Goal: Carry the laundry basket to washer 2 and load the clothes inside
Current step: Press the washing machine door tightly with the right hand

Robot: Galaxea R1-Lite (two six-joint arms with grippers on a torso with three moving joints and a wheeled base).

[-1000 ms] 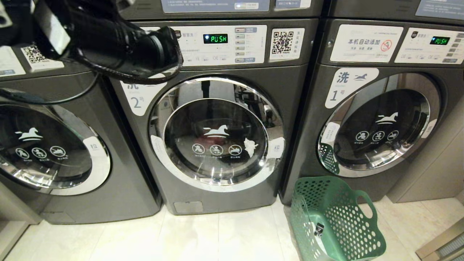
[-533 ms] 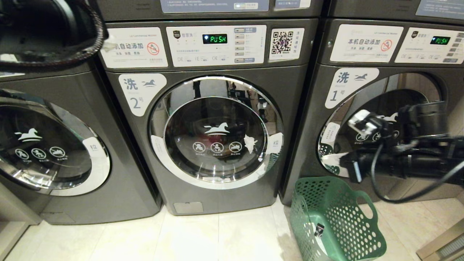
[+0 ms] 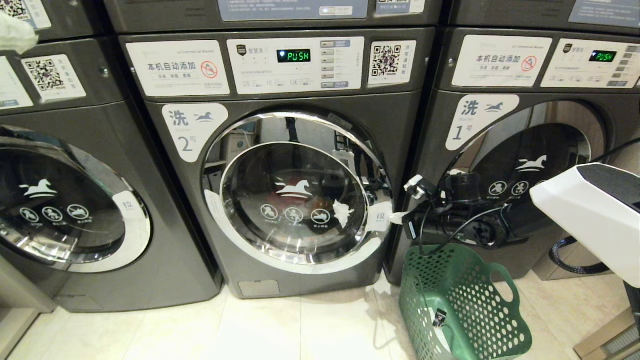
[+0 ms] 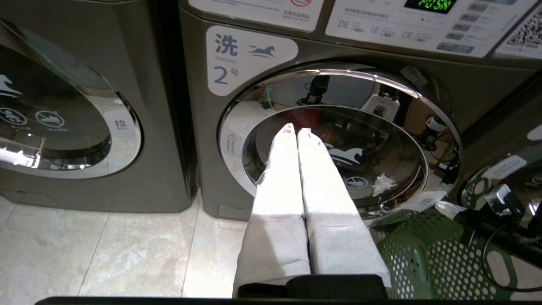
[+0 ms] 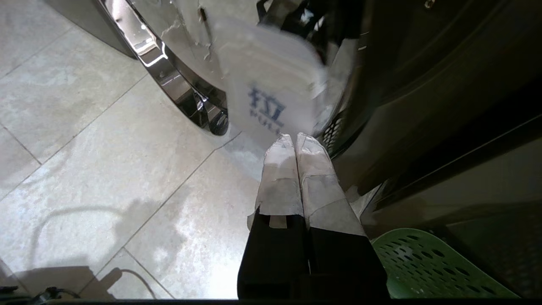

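Observation:
Washer 2 (image 3: 192, 130) stands in the middle, its chrome-ringed glass door (image 3: 295, 200) facing me. A reddish patch shows behind the glass; I cannot tell what it is. My right gripper (image 3: 398, 218) is shut and empty, its taped fingertips (image 5: 281, 148) at the white pull tab (image 5: 271, 106) on the door's right edge. My left gripper (image 4: 295, 129) is shut and empty, held high to the left and pointing at the door from a distance. The green laundry basket (image 3: 465, 305) stands on the floor to the right of washer 2, under my right arm. No clothes show in it.
Washer 1 (image 3: 525, 175) stands behind the basket on the right, and a like washer (image 3: 65, 200) is on the left. My right arm's white link (image 3: 590, 220) and its cables hang over the basket. Pale tiled floor (image 3: 280, 330) lies in front.
The right arm swung in from the right and brought its shut gripper to the door's pull tab. The left arm rose mostly out of the head view. The view itself shifted slightly.

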